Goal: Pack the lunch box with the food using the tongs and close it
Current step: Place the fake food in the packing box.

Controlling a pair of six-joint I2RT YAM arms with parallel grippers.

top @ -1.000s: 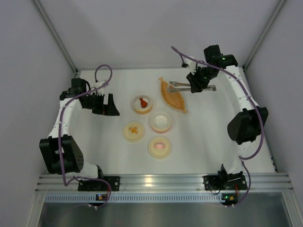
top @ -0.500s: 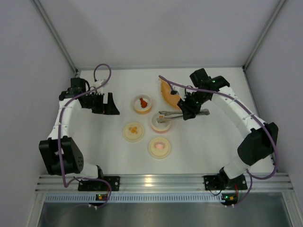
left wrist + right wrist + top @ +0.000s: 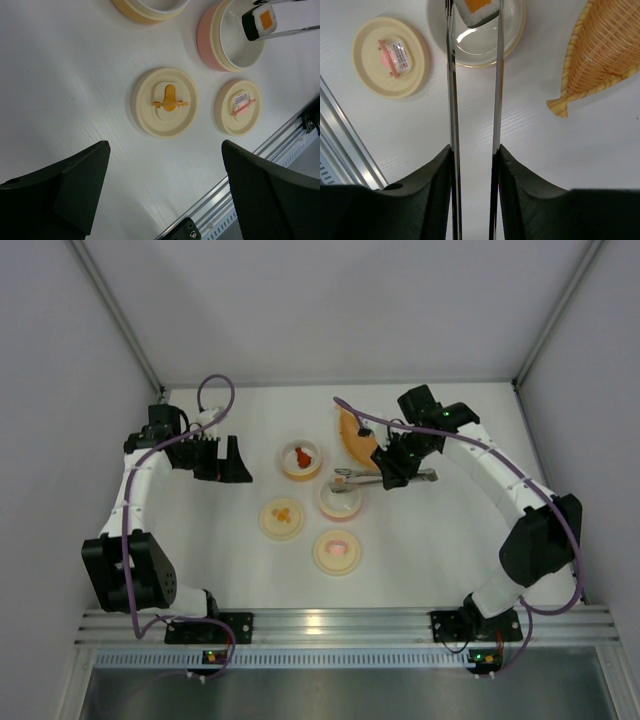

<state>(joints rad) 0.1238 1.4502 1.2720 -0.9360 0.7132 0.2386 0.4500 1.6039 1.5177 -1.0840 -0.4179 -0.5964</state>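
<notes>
Overhead, the white counter [image 3: 430, 540] carried everything, with the two arms reaching in from its near edge. The left claw [image 3: 225, 462] hung over the left part of the counter with its jaws spread wide and nothing between them; its wrist view looked down on both lids. The right claw [image 3: 398, 468] reached towards the middle and was clamped on the tongs [image 3: 362, 476], its two dark fingers [image 3: 437, 190] pressing on the outer sides of the two metal arms.

An orange woven boat-shaped dish [image 3: 356, 437] lay at the far middle, partly covered by the right arm. Nearer stood two round bowls, close to the dish: an orange-walled bowl [image 3: 301, 460] to the left and a pink-walled bowl [image 3: 340, 500] to its right. Two cream lids lay flat nearer the arms: the lid with the orange tab [image 3: 282, 517] to the left and the lid with the pink tab [image 3: 337, 550] to the right, tabs upward.

The tongs pointed leftward from the right claw, and their tips were over the pink-walled bowl. The white sushi-like roll [image 3: 260, 21], with dark rim and orange centre, was pinched between those tips above the bowl's opening; contact with the bowl could not be judged. The reddish-orange lump [image 3: 303, 454] lay inside the orange-walled bowl
</notes>
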